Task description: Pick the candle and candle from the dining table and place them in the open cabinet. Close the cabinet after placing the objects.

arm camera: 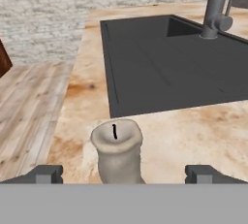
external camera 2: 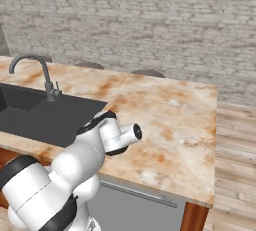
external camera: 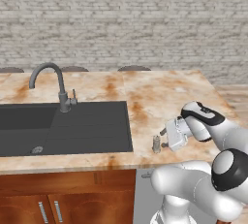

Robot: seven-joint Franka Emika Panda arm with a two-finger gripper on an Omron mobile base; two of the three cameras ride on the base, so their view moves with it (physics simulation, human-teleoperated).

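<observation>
Candle: the short stubby grey candle [arm camera: 116, 150] with a black wick stands upright on the beige stone dining table mottled rust-orange [external camera: 164, 92], near its front edge, just off the corner of the dark rectangular inset sink [external camera: 63, 127].
My fingers: my two-finger gripper [arm camera: 124, 173] is spread wide, one dark tip on each side of the candle, gripping nothing; I see clear gaps on both sides.
Approach: from the left base camera my hand comes in low and sideways, level with the candle's body.
Risk, knock: the candle looks narrow and light; if one finger [arm camera: 46, 173] meets it before the other, I judge it tips or skids toward the sink.
Risk, grip height: its top flares and its sides look lumpy, so closing too high may squeeze it out of my tips.
Risk, table edge: it stands close to the front lip, so a push my way could send it to the floor.
Risk, scrape: my hand rides near the stone; dropping lower may drag my tips.
Other items: the curved grey faucet [external camera: 52, 83] is well apart from my path.
</observation>
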